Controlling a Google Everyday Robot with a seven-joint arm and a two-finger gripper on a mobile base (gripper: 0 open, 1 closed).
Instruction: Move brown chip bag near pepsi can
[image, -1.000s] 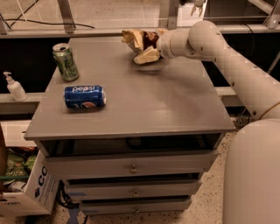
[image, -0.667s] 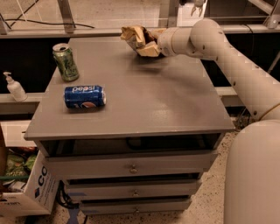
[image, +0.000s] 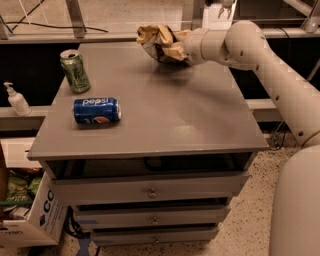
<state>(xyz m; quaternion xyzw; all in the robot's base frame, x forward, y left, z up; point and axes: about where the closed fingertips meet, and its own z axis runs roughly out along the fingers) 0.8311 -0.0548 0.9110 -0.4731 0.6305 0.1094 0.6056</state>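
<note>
The brown chip bag (image: 157, 42), crumpled with tan ends and a dark middle, is held in the air above the far part of the grey cabinet top (image: 165, 110). My gripper (image: 172, 47) is shut on it, reaching in from the right on the white arm (image: 260, 55). The pepsi can (image: 97, 110), blue with white lettering, lies on its side near the cabinet's left front, well apart from the bag.
A green can (image: 75, 70) with a silver top stands upright at the far left of the cabinet top. A white pump bottle (image: 16, 99) stands on a ledge to the left. A cardboard box (image: 30, 220) sits on the floor at lower left. Drawers (image: 150, 190) face front.
The gripper has lifted the chip bag off the cabinet top. The cans have not moved.
</note>
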